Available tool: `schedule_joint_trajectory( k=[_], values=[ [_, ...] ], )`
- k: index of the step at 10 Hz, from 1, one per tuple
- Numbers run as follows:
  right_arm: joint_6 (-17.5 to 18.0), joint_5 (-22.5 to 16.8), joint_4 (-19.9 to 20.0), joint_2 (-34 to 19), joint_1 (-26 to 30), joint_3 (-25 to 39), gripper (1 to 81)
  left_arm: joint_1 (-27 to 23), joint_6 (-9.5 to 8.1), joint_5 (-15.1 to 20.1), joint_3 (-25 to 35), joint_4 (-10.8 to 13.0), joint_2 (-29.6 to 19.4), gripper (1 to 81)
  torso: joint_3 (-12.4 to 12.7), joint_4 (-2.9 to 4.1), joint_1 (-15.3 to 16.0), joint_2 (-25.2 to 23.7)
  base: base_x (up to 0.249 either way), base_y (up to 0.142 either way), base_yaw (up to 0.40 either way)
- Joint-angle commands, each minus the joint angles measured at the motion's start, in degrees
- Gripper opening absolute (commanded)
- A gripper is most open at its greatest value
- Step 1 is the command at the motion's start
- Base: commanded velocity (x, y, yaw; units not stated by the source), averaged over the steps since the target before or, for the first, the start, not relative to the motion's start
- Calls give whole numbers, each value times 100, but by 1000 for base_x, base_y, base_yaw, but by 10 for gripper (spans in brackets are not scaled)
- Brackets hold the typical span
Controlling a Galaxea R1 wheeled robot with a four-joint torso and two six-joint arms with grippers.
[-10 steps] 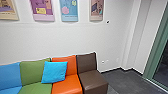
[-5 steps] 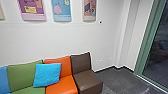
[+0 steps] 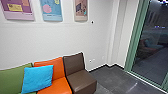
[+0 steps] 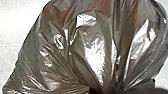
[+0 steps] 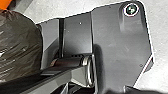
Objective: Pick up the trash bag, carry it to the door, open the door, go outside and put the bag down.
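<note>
Trash bag gathered at the neck, probably for carrying.
Whether the right gripper is open or closed cannot be told. In the left wrist view the bag's folds draw together, which suggests a hold at its bunched neck, leaving the full body loose; the right wrist view has it beside the robot's base plate, likely low so that it clears the seats as the robot drives. Farther out stand the brown seat and green-framed glass, perhaps the way out.
</note>
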Motion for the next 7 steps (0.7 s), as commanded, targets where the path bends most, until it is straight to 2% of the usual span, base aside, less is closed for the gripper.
schedule_joint_trajectory(
  k=[1, 7],
  values=[
    [-24, -341, -45, 16, 316, 20, 811, -402, 39, 411, 17, -33, -5, 10, 0, 0, 0, 0, 0, 0, -247],
    [-24, -341, -45, 60, 307, 20, 811, -411, 39, 411, 8, -24, 39, 10, 0, 0, 0, 0, 0, 0, -270]
  ],
)
